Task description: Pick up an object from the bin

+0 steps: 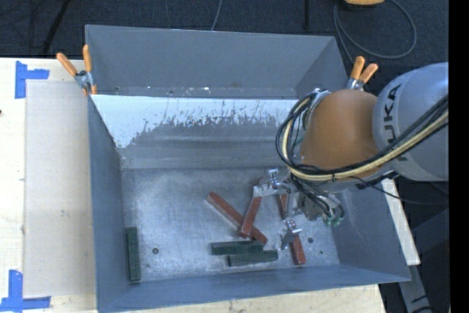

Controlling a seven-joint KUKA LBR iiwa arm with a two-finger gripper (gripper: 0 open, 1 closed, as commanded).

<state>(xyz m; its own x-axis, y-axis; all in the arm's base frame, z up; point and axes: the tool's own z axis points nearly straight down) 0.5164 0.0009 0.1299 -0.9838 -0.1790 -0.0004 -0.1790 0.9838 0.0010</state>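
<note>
Here the pincer hangs spread wide and empty over crossed brown sticks at lower right, so closing could catch two or knock one aside.

- The arm is cut off at the right side of the view.
- Part of the right wall and floor of the bin is hidden by the orange cover and the cables looped round it.
- The gripper is too small and cluttered to be read, and whether anything is held cannot be told.
- The upper end of a red-brown stick at the front right of the floor is covered by the gripper.
- Whether the two dark green bars near the front wall touch or overlap cannot be told.
- The bin's front left corner is cut off by the lower edge.
</note>
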